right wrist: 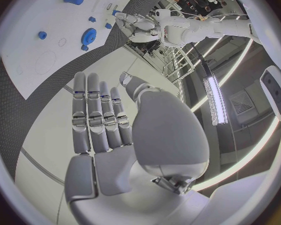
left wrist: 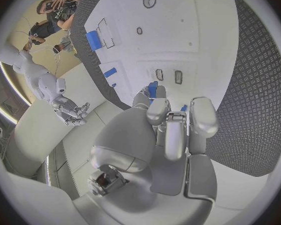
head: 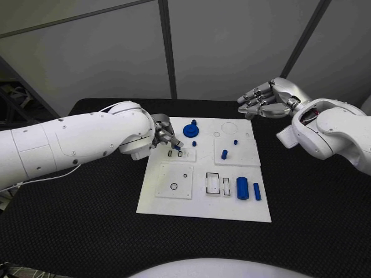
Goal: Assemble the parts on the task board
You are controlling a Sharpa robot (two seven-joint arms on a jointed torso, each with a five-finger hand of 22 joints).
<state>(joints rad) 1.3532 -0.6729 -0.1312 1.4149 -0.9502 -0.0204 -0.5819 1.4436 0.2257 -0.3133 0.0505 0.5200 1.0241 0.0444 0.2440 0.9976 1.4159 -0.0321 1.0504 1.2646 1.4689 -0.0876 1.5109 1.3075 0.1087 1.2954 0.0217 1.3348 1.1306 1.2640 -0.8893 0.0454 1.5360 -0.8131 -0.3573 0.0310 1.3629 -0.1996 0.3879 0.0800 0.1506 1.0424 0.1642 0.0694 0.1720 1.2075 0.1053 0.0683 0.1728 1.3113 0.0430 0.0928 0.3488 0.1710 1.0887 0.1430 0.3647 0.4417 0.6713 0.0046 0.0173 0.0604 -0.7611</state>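
Head view: left hand (head: 164, 137) (pinching part (head: 178, 148))

The head view is evenly and rather dimly lit, and the white board (head: 204, 200) stands out bright against the black table (head: 68, 220); shadows are soft. Both wrist views bend straight edges strongly toward their dark round rims; a ceiling light strip (right wrist: 214, 101) glares in the right wrist view.

White task board (head: 204, 200) on a black, finely textured tabletop (head: 85, 231). Blue parts on it: a blue gear (head: 191, 129), a blue cylinder (head: 242, 188), a slim blue bar (head: 257, 191), a small blue peg (head: 224, 154). Silver left robot hand (head: 166, 136), silver right robot hand (head: 265, 99), both on white arms.
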